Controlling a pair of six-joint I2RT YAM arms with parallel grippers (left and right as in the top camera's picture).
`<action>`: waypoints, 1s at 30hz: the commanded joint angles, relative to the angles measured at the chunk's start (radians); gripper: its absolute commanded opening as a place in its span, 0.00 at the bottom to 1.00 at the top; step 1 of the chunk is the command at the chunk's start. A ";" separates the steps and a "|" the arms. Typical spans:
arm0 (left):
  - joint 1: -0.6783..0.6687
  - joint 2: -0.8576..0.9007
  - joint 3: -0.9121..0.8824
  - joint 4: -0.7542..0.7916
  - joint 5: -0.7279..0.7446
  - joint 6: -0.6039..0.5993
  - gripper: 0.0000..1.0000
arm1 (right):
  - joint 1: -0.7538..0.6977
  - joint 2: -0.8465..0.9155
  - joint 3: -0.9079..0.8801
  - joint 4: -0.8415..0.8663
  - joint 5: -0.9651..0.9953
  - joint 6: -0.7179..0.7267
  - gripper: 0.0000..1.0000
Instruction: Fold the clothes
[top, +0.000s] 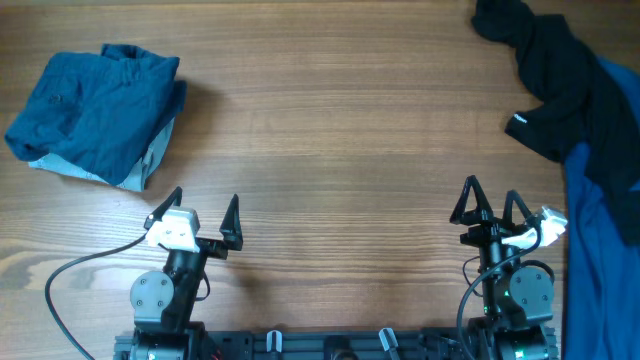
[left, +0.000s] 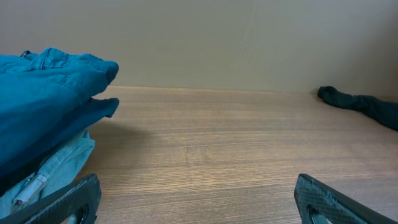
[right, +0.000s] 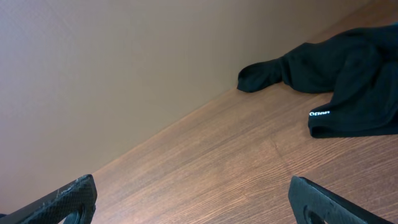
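Of the clothes, a folded teal-blue garment (top: 95, 115) lies at the table's far left, also large at the left of the left wrist view (left: 43, 112). A crumpled black garment (top: 565, 80) with a tiny white logo (right: 319, 114) sprawls at the far right corner, beside a bright blue one (top: 600, 260) along the right edge. My left gripper (top: 203, 213) stands open near the front left, nothing between its fingers. My right gripper (top: 491, 205) is open near the front right, just left of the bright blue garment, also holding nothing.
Bare wooden table (top: 340, 150) stretches between the two piles. A plain beige wall (left: 205, 37) rises behind the far edge. A grey cable (top: 75, 270) loops from the left gripper's camera mount toward the front.
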 joint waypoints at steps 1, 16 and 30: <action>-0.004 -0.007 -0.010 0.003 -0.006 -0.006 1.00 | -0.005 -0.008 -0.006 0.004 0.002 0.007 1.00; -0.004 -0.007 -0.010 0.003 -0.006 -0.006 1.00 | -0.005 -0.008 -0.006 0.004 0.002 0.007 1.00; -0.004 -0.007 -0.010 0.011 0.022 -0.006 1.00 | -0.005 -0.008 -0.006 0.005 -0.010 0.352 1.00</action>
